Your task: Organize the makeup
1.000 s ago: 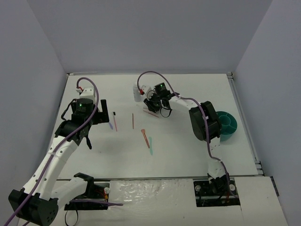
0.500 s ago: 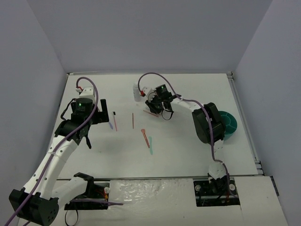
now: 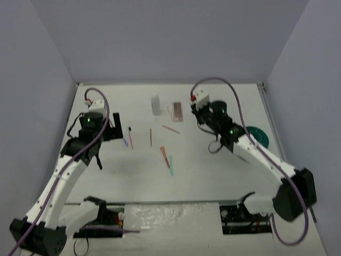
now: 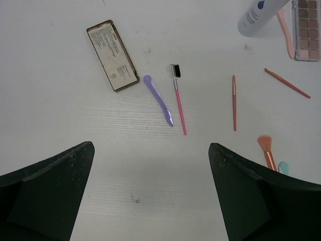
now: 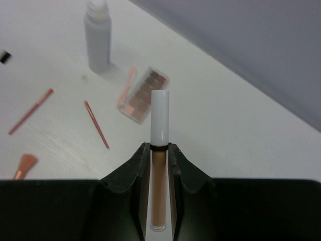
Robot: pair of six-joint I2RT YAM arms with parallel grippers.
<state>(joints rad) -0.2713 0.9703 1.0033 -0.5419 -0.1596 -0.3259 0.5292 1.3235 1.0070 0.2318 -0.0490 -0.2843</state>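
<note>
**Q:** Showing what, in the right wrist view?

**A:** The right gripper [image 5: 159, 148] is closed on a slim tube [image 5: 160, 115]. The tan body is pinched between the fingers and the white cap projects beyond the tips. The tube's long axis runs in line with the fingers. Beyond it on the table are the whitish bottle [image 5: 98, 35] and the open palette [image 5: 144, 98].

**Q:** Which relation governs the coming move?

**A:** Probably tube to teal tub [image 3: 262, 136]. In the top view the tub lies to the right arm's own right, nearer the bases than the gripper and partly hidden by the forearm. The right arm is much the nearer arm. The wrist would likely have to swing back toward the tub and re-aim the tube's axis before letting go.

**Q:** And the left gripper [image 4: 150, 146]?

**A:** Its jaws are spread wide with nothing between them. It hangs above the closed palette [image 4: 113, 55], the purple stick [image 4: 158, 93] and the pink-handled brush [image 4: 178, 103]. The two sticks lie near each other, pointing roughly away from the fingers. All three are well apart from the tub.
</note>
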